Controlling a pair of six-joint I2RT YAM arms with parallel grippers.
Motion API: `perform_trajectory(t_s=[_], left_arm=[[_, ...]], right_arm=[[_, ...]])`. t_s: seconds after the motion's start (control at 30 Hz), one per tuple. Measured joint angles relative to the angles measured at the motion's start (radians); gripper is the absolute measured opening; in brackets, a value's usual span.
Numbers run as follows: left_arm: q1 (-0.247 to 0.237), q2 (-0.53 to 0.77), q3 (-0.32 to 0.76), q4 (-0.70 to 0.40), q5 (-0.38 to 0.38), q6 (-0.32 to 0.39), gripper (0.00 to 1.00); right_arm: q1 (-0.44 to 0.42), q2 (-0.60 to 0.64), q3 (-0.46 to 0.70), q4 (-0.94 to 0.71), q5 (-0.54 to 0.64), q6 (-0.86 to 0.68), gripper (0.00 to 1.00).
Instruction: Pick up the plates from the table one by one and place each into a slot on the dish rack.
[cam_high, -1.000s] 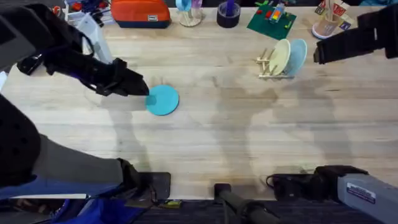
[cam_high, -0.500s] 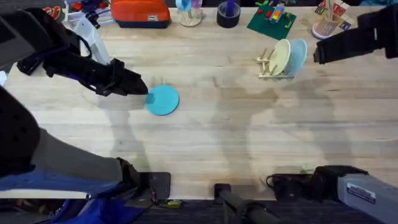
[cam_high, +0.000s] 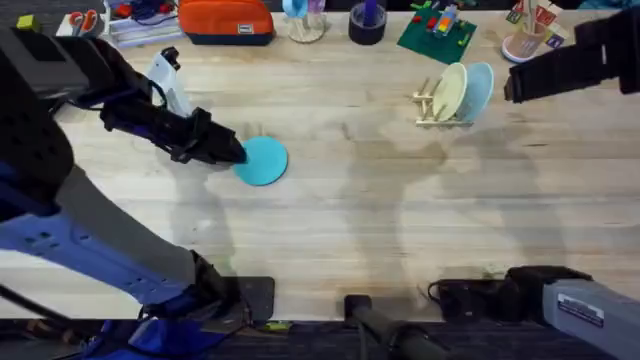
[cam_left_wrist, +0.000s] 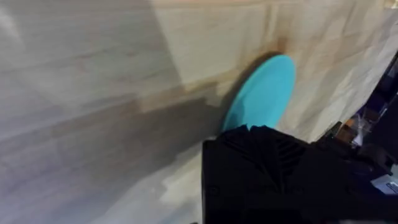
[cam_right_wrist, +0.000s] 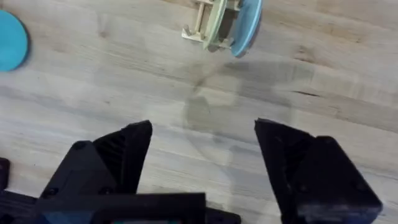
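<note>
Obs.: the turquoise plate (cam_high: 262, 160) lies flat on the tabletop (cam_high: 330, 220), directly ahead of your left gripper (cam_high: 232, 153), whose tip sits at the plate's near rim. It is the one plate not yet racked. The cream plate (cam_high: 451, 92) and pale blue plate (cam_high: 479, 88) stand on edge in the dish rack (cam_high: 432, 104), well apart from the left gripper and off to the side of the right gripper (cam_right_wrist: 202, 140).

Why so: a flat plate offers nothing to pinch from above, so you have brought the left gripper in low and from the side, aimed at the rim. The racked plates are upright because the dowels hold them that way; judged from that, the turquoise plate must be tilted onto its edge before it can go into a slot.

Left arm pose: stretched out across the tabletop at a shallow angle, wrist low, fingers pointing at the plate. In the left wrist view the black finger body covers the plate's near edge, so you cannot tell whether the gripper is parted around the rim or already pinching it; possibly just touching.

Right arm pose: held high and back, out of the way, its gripper spread wide with nothing between the fingers, looking down at the rack.

Note: leave the right arm parked.
</note>
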Motion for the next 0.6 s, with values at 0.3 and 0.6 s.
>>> perform_trajectory(t_s=[0.3, 0.6], left_arm=[[0.001, 0.025, 0.000, 0.027, -0.002, -0.067, 0.040], [0.001, 0.025, 0.000, 0.037, -0.004, -0.100, 0.041]], right_arm=[[0.000, 0.000, 0.000, 0.000, 0.000, 0.000, 0.995], [0.000, 0.000, 0.000, 0.000, 0.000, 0.000, 0.995]])
